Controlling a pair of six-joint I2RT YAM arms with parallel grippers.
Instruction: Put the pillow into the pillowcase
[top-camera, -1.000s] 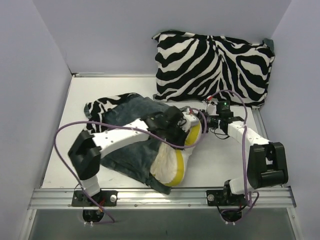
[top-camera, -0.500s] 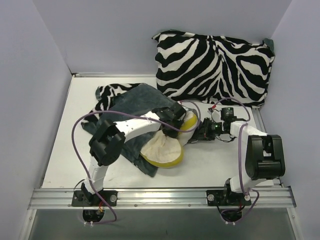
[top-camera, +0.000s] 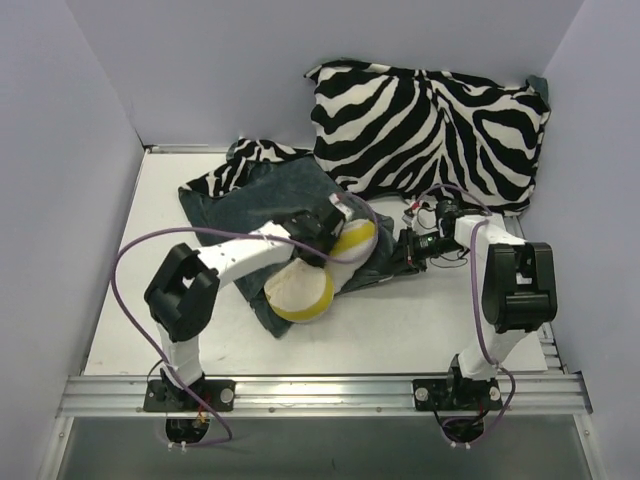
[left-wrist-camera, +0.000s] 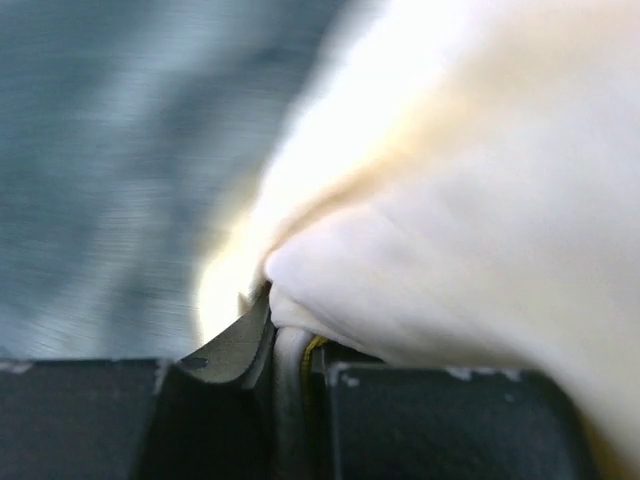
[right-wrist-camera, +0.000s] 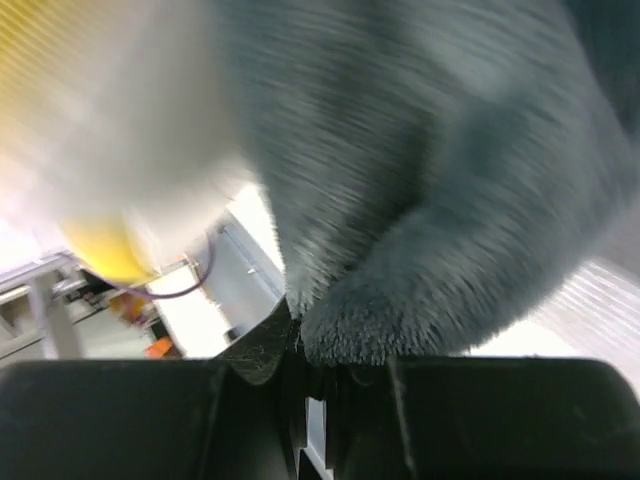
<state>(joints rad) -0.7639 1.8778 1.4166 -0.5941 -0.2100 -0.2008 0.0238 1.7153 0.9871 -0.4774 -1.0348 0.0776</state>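
The cream-yellow pillow (top-camera: 298, 292) lies bent in the middle of the table, partly wrapped in the dark grey-teal pillowcase (top-camera: 262, 205), whose zebra face shows at the back left. My left gripper (top-camera: 338, 222) is shut on the pillow's piped edge; in the left wrist view the pillow (left-wrist-camera: 450, 200) bulges over the gripper (left-wrist-camera: 295, 345) beside the teal pillowcase (left-wrist-camera: 110, 150). My right gripper (top-camera: 408, 250) is shut on the pillowcase's right edge. In the right wrist view grey plush pillowcase (right-wrist-camera: 430, 180) is pinched in the gripper (right-wrist-camera: 300, 345), with the pillow (right-wrist-camera: 100, 120) blurred behind.
A plump zebra-print cushion (top-camera: 430, 125) leans against the back wall at the right, close behind my right arm. Pale walls close in the table on three sides. A metal rail (top-camera: 320, 395) runs along the near edge.
The pillow and pillowcase have moved away from the near edge towards the back. The left arm has swung with them. The right arm has folded in, its gripper hardly moving.
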